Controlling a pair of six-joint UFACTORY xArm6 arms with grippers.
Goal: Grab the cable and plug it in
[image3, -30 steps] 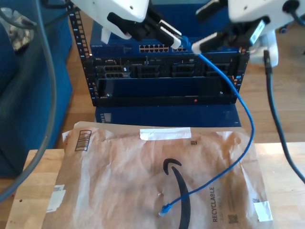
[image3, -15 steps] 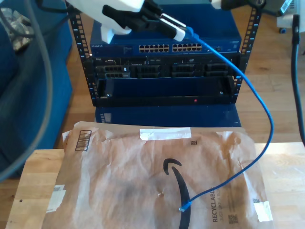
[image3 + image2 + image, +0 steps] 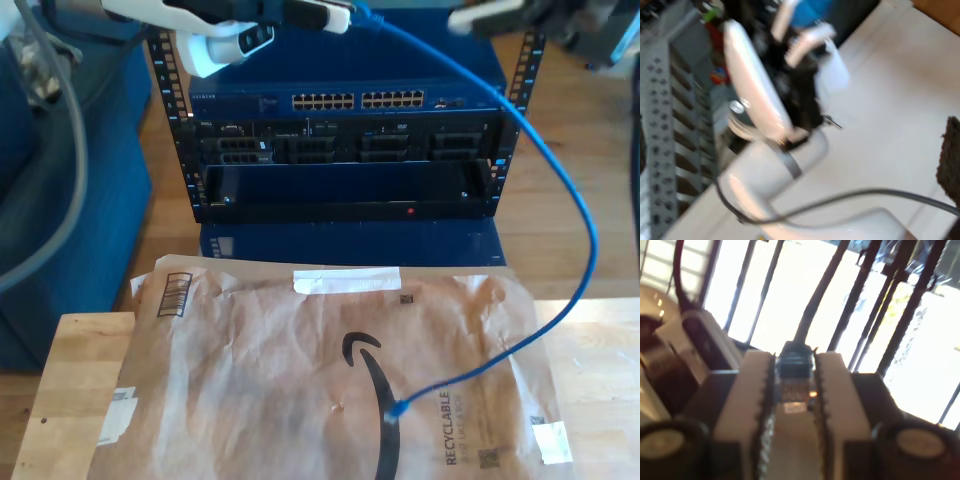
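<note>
my first gripper (image 3: 794,390) is clamped shut, raised at the exterior view's top left.

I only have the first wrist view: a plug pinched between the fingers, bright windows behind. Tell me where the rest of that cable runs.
Observer: From my first gripper the cable arcs down the exterior view's right side in one slack loop.
Operator: Give me the far end.
Observer: Its other plug lies free on a brown paper envelope on the wooden table.
Operator: Now find me a socket.
Observer: A blue network switch with rows of ports sits in a rack, below the gripper in the exterior view.
</note>
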